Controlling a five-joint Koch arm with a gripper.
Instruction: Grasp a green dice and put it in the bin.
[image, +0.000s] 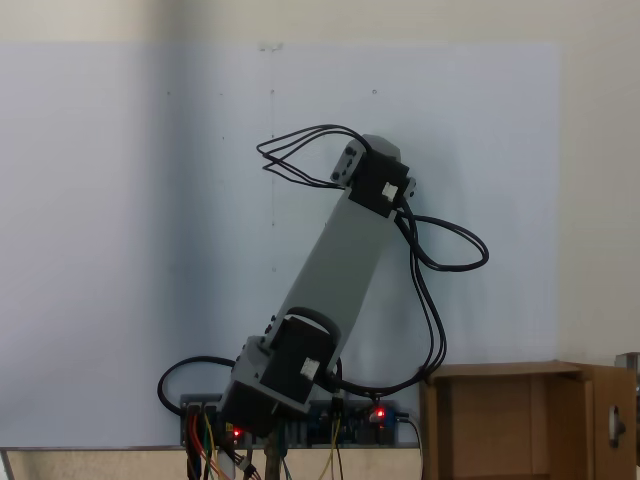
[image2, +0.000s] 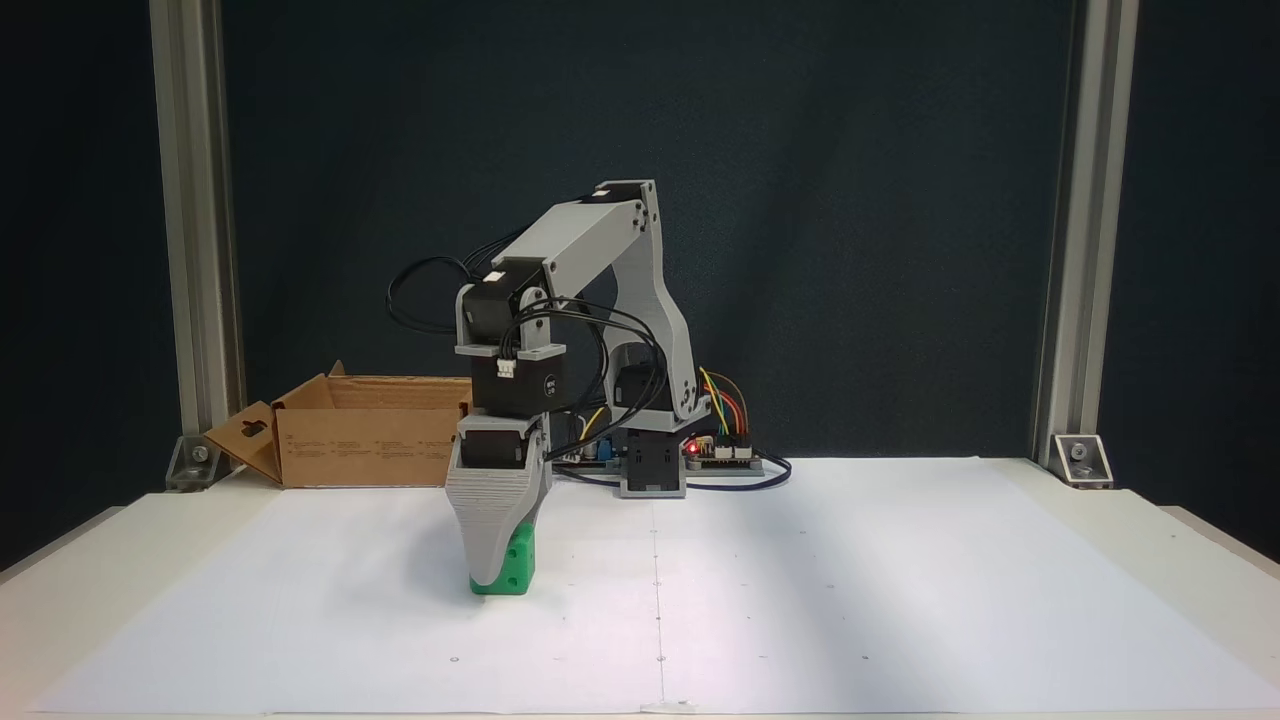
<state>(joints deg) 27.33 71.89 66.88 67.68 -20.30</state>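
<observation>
The green dice rests on the white paper, left of centre in a fixed view. My gripper points straight down at it. One grey jaw stands in front of the dice's left part with its tip at paper level. The other jaw is hidden behind it, so the grip is unclear. The bin, a brown cardboard box with a flap folded outward, stands behind and to the left of the gripper, near the arm's base. From above, the bin sits at the lower right, and the arm's grey link covers the gripper and dice.
A controller board with a red light and coloured wires lies right of the arm's base. Aluminium posts stand at both back corners. The white paper stretches wide to the right and front of the gripper.
</observation>
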